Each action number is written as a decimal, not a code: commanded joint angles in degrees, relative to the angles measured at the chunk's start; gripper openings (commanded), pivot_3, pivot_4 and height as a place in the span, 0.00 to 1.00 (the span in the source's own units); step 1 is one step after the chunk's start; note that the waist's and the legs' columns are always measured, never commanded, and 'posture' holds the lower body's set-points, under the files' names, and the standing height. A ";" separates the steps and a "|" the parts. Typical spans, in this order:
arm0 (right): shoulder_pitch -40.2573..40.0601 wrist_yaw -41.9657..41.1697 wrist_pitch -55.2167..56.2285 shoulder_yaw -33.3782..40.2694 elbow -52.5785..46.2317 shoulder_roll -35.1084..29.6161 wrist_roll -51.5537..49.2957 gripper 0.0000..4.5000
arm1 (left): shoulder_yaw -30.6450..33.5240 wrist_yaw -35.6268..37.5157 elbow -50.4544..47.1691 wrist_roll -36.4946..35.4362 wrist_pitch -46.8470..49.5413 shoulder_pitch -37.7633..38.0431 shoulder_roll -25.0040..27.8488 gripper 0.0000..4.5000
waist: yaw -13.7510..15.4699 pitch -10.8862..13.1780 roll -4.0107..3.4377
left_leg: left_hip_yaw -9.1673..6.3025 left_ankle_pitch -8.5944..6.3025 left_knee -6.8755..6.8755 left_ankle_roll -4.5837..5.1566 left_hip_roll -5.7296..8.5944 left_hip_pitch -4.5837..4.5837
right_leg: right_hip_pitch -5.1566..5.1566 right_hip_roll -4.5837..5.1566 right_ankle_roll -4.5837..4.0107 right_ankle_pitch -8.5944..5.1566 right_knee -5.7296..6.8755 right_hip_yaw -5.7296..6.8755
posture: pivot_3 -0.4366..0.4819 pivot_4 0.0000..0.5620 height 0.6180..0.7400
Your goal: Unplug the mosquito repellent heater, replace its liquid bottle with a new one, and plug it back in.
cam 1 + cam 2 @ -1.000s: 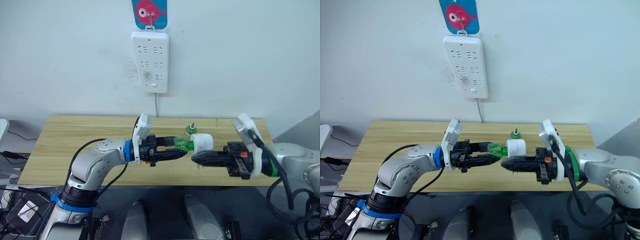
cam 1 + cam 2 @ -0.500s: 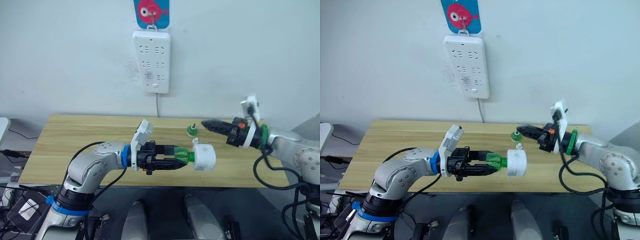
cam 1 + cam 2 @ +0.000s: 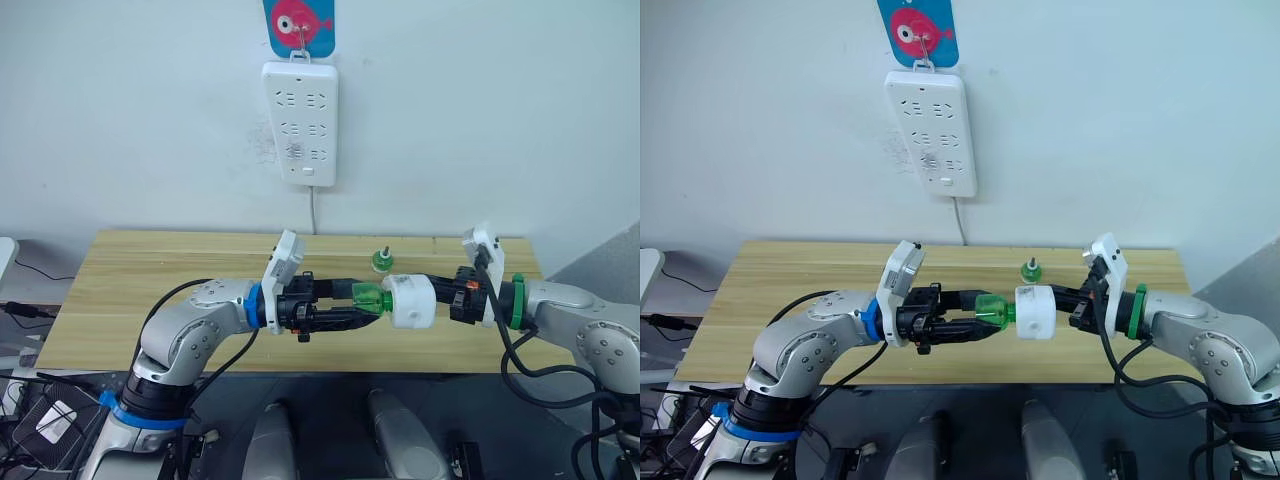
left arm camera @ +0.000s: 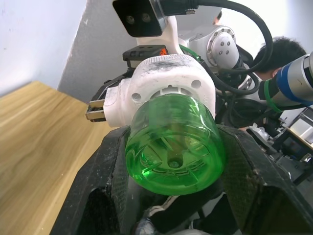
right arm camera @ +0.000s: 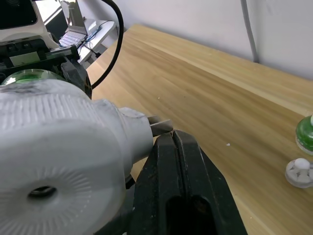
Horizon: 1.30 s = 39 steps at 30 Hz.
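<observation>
Back in from the table's far right side, my right gripper (image 3: 452, 296) has returned to the mosquito repellent heater (image 3: 411, 301) since half a second ago; my left gripper (image 3: 345, 304) hasn't shifted. Left fingers (image 4: 110, 161) are clamped on either side of a green bottle (image 4: 172, 149), pinching it by the body, with its neck seated in the heater's underside. Right fingers (image 5: 182, 171) look pressed together, tips up against the heater's plug side next to a metal prong (image 5: 160, 125); I can't see any real hold on the shell, so I'd call it contact, not a grasp. Heater plus bottle hang in the air between my two arms, above the front of the wooden table (image 3: 150, 290). Further out, a second green bottle (image 3: 382, 261) stands on the table behind the heater, with a small pale cap (image 5: 299, 172) beside it. Power strip (image 3: 300, 122) is on the wall above, sockets free. Risks: the heater's only support is that neck joint, so if the thread isn't engaged it drops when either arm pulls away. Closed tips pushing on the prong side could also cock the heater sideways and cross-thread or pop the bottle out of my left fingers.
</observation>
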<state>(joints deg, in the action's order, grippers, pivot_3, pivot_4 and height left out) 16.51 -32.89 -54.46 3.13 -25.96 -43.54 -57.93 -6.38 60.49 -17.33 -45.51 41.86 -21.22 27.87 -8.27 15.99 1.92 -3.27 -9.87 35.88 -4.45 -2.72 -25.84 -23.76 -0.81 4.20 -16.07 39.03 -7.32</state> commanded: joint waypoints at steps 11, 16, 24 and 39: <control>-3.53 -10.81 2.09 7.08 -2.27 -8.02 1.24 0.00 | 2.71 -3.64 -1.11 -2.41 0.03 -0.40 -2.43 0.51 | 0.07 0.00 0.00 | 0.02 0.00 0.04 0.00 0.01 0.01 | 0.02 0.00 0.00 0.00 -0.01 -0.02 | 0.21 0.45 0.97; -4.72 -17.22 4.14 9.33 0.51 -12.58 3.79 0.00 | 3.08 -3.03 -1.24 -3.51 1.76 -1.42 -1.71 0.51 | 0.11 0.00 0.00 | 0.01 0.00 0.03 0.00 0.01 0.01 | 0.02 0.00 0.00 0.00 -0.01 0.00 | 0.21 0.44 0.97; 3.94 -13.40 5.89 4.65 4.26 -4.62 7.16 0.00 | 3.10 -2.90 -1.98 -7.30 5.89 -2.99 -1.42 0.51 | -0.82 0.00 0.00 | 0.03 0.01 0.08 0.00 0.01 0.03 | 0.05 0.00 0.01 0.01 0.02 -0.02 | 0.20 0.43 0.97; 5.06 -8.03 -5.32 3.77 -5.96 1.24 -6.22 0.00 | 3.61 -5.57 -1.22 -8.13 5.75 -3.95 -1.78 0.51 | -1.14 -0.01 -0.01 | -0.08 0.00 0.06 0.00 0.01 0.00 | 0.06 0.00 0.02 0.01 0.02 0.06 | 0.21 0.43 0.97</control>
<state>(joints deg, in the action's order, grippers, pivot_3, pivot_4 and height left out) 20.98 -40.94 -59.70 4.57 -28.15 -42.07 -60.48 -2.97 55.67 -17.77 -54.85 48.36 -25.15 26.09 -9.41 15.99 1.91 -3.34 -9.87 35.95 -4.45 -2.72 -25.83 -23.69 -0.81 4.22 -16.06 39.05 -7.28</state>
